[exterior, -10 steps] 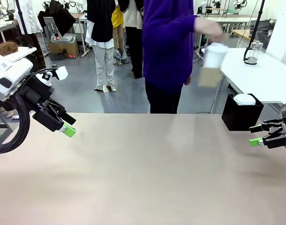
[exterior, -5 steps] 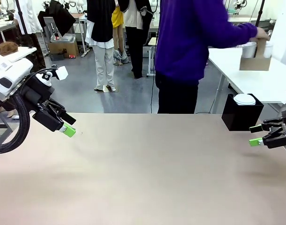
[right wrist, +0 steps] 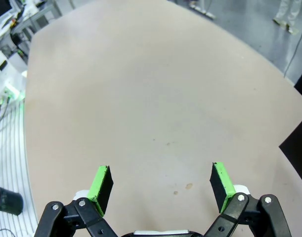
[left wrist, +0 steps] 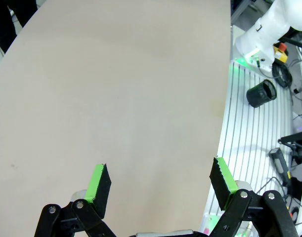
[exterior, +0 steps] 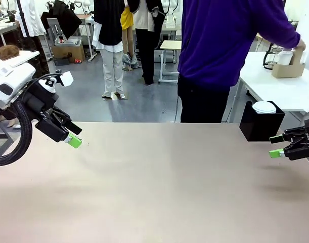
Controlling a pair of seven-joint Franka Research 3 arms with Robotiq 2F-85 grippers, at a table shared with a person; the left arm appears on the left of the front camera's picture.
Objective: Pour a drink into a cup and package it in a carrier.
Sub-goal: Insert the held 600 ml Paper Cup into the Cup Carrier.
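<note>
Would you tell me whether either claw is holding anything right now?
Nothing is held: the left claw and the right claw are both open and empty above the table.

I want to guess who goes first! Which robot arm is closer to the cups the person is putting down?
Probably the right gripper: it is open beside the black box, on the side where the person's hand sets the carrier. The left gripper is across the table.

No legible text, label, brand, number or sign is found on any surface in the views inspected.
</note>
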